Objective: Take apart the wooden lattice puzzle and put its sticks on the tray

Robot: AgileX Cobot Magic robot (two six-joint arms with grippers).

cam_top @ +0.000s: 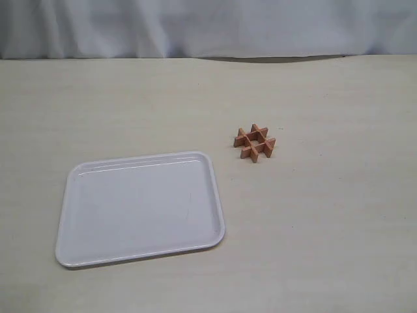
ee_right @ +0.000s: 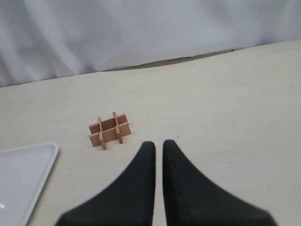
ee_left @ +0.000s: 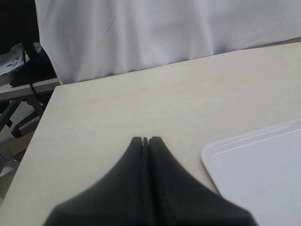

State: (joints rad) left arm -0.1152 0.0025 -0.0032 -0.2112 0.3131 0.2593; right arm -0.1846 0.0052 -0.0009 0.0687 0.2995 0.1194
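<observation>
The wooden lattice puzzle (cam_top: 255, 143) lies assembled on the table, its four reddish-brown sticks crossed in a hash shape, to the right of and slightly beyond the tray (cam_top: 85, 251). The white tray holds nothing. In the right wrist view the puzzle (ee_right: 109, 130) sits ahead of my right gripper (ee_right: 159, 144), well apart from it; the fingers stand almost together with a thin slit and nothing between them. My left gripper (ee_left: 146, 139) is shut and empty over bare table, with a corner of the tray (ee_left: 221, 149) beside it. Neither gripper shows in the exterior view.
A white cloth backdrop (cam_top: 208, 26) hangs behind the table's far edge. The left wrist view shows the table's side edge (ee_left: 40, 129), with chair legs and dark clutter (ee_left: 23, 75) beyond it.
</observation>
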